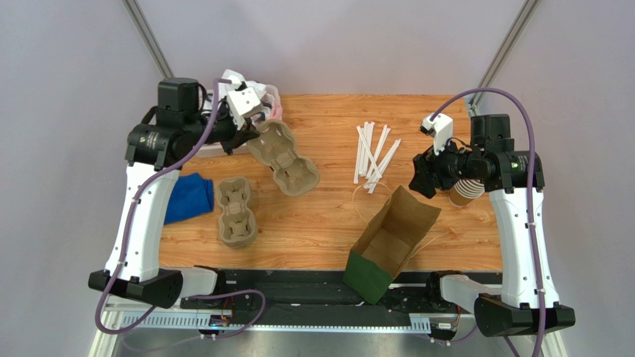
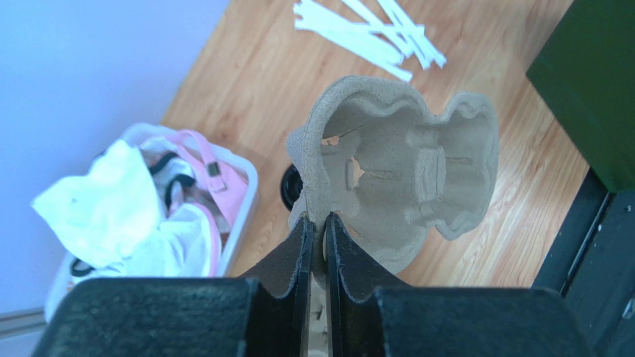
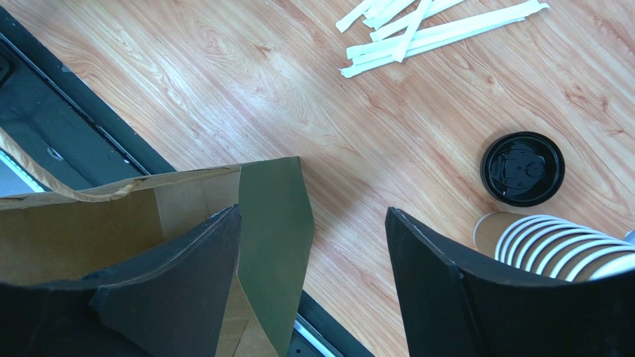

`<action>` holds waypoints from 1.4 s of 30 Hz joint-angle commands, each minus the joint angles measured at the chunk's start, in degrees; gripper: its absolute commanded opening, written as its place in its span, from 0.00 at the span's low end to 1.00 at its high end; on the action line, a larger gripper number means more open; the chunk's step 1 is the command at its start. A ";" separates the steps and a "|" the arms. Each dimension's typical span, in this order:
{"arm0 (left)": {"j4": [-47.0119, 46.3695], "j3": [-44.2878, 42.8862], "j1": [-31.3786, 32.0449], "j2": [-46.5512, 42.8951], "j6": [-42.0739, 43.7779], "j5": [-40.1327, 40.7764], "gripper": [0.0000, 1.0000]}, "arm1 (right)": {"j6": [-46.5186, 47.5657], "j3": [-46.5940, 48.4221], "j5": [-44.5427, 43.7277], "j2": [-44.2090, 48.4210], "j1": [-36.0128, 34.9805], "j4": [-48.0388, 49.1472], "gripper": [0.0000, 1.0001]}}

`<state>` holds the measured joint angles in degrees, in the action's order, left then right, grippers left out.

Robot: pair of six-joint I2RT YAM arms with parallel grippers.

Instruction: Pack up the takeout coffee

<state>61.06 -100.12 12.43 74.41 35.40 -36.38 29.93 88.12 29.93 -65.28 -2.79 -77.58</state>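
Observation:
My left gripper (image 1: 256, 123) (image 2: 318, 217) is shut on the rim of a grey-brown pulp cup carrier (image 1: 285, 159) (image 2: 406, 167), which tilts over the back left of the table. Behind the carrier a round black thing (image 2: 291, 187) peeks out; I cannot tell what it is. My right gripper (image 1: 425, 178) (image 3: 314, 210) stands open and holds nothing, over the edge of the open paper bag (image 1: 389, 238) (image 3: 89, 223). A round black lid (image 3: 522, 169) sits on the wood beside a lying stack of kraft cups (image 1: 463, 193) (image 3: 555, 245). No lidded takeout coffee shows plainly.
A second pulp carrier (image 1: 236, 212) lies front left, next to a blue cloth (image 1: 190, 197). Wrapped straws (image 1: 375, 155) (image 3: 440, 30) lie scattered at the back middle. A clear bin (image 1: 273, 94) (image 2: 242, 178) of white and pink items stands at the back left.

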 commanded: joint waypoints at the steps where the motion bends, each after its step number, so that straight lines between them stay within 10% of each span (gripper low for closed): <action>1: 4.42 -7.72 0.32 -0.76 -4.45 -2.73 0.00 | 4.86 0.48 -1.11 0.76 0.24 -16.45 0.74; 22: -1.91 -12.39 2.08 -1.73 -13.60 -4.22 0.00 | 7.24 -9.10 -4.44 10.08 -5.56 -17.87 0.62; 34: -2.17 -11.68 4.18 -3.66 -11.49 -7.65 0.00 | 7.33 -8.40 -6.38 6.57 -5.56 -13.39 0.39; 38: -5.15 -10.98 4.71 -4.89 -14.91 -8.79 0.00 | 7.33 -7.35 -6.03 5.25 -5.56 -12.33 0.03; 42: -6.47 -15.61 5.85 -4.19 -15.97 -8.97 0.00 | 5.15 -4.80 -1.30 3.84 -5.56 -11.54 0.00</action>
<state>58.54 -111.15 17.26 70.96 22.00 -43.13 36.97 79.79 24.60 -60.60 -8.14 -78.08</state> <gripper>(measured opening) 0.126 0.007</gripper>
